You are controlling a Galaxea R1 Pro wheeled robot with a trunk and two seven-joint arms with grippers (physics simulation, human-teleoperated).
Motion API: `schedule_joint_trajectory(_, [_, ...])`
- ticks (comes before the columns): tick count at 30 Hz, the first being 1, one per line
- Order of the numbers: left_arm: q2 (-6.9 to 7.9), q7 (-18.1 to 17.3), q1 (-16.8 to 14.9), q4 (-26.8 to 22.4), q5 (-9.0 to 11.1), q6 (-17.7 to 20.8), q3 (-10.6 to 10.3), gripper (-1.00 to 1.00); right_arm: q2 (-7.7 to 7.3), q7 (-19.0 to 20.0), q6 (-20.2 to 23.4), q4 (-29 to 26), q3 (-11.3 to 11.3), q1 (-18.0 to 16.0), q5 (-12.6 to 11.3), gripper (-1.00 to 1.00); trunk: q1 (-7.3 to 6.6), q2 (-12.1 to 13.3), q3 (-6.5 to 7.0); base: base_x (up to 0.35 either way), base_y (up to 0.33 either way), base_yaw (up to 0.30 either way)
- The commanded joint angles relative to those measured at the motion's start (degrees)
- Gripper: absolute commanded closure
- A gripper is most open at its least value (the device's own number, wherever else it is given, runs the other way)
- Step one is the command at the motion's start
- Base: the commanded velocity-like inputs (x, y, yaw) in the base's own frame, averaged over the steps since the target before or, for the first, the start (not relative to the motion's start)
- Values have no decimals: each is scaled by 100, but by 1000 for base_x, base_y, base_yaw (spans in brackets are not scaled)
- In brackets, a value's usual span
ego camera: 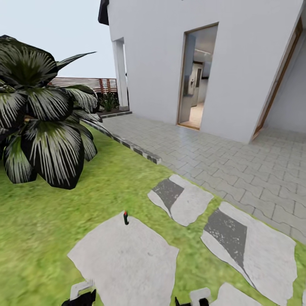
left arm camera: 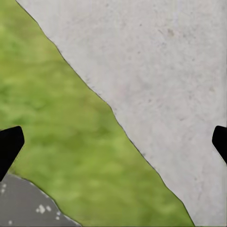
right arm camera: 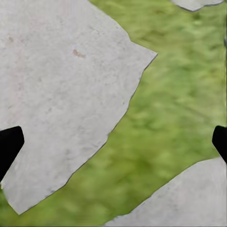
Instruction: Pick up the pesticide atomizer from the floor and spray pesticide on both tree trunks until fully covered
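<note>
Two grippers: both low at the head view's bottom edge, over the nearest stone slab and grass
Left gripper (left arm camera: pixel 113 142): fingers wide apart, nothing between them; dark fingertips (left arm camera: pixel 9 144) at the frame's two sides; in the head view (ego camera: pixel 80 297) it sits at the near edge of the big slab
Right gripper (right arm camera: pixel 113 142): fingers also spread, empty; below it slab, grass and a second slab corner; head view shows it at (ego camera: pixel 193 299)
Pesticide atomizer (ego camera: pixel 126 218): small dark upright sprayer with a red tip, standing on the far edge of the big stone slab (ego camera: pixel 127 259), ahead of the left gripper, well apart from both, not held
Stepping slabs: four counted in the head view, pale grey, two with darker patches (ego camera: pixel 225 233); a fifth sliver at the far right edge, cannot tell if separate
Lawn (ego camera: pixel 38 229): green grass around the slabs
Obstacles: nothing stands between the grippers and the atomizer
Palm (ego camera: pixel 40 114): one short plant with dark, white-streaked leaves, left of the atomizer, on the lawn
Paving (ego camera: pixel 221 157): grey block patio beyond a stone kerb (ego camera: pixel 136 148)
House (ego camera: pixel 170 51): white walls, one open doorway (ego camera: pixel 197 78) with interior visible, one white pillar (ego camera: pixel 120 72)
Fence (ego camera: pixel 85 83): brown horizontal slats, far behind the palm
Writing or labels: none readable
</note>
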Motion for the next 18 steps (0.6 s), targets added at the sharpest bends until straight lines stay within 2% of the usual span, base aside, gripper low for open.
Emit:
schedule_joint_trajectory(1, [-3, 4, -16, -1, -19, -10, 15, -100, 4, -3, 3, -95, -4, -26, 28, -100, 3, -2, -6, 336, 48, 0])
schedule_joint_trajectory(3, [-7, 12, -105, -56, -33, 16, 11, -100, 21, -1, 181, -550, -2, -172, 21, -100, 3, -2, -6, 337, 25, 0])
schedule_joint_trajectory(6, [-5, 12, -469, -134, -56, 33, 6, -100, 67, 5, 964, -1248, 2, -507, 7, -100, 3, -2, -6, 337, 10, 0])
schedule_joint_trajectory(8, [-2, 7, -782, -149, -67, 41, 4, -100, 104, 9, 1829, -1682, -3, -903, -12, -100, 3, -2, -6, 338, 4, 0])
schedule_joint_trajectory(9, [-34, 9, -1142, -156, -66, 94, 3, -100, 140, 10, 2639, -1968, -4, -1476, -29, -100, 3, -2, -6, 338, 1, 0])
schedule_joint_trajectory(13, [-66, 15, -1614, -159, -59, 452, 8, -100, 236, 9, 3044, -2080, -5, -2147, -36, -100, 3, -2, -6, 338, 0, 0])
schedule_joint_trajectory(15, [-72, 19, -2031, -159, -57, 650, 10, -100, 278, 9, 3124, -2106, -15, -2542, -46, -100, 3, -2, -6, 338, 0, 0])
schedule_joint_trajectory(18, [-72, 20, -2244, -159, -61, 702, 15, -100, 289, 17, 3143, -2079, -19, -2670, -195, -100, 3, -2, -6, 338, 0, 0])
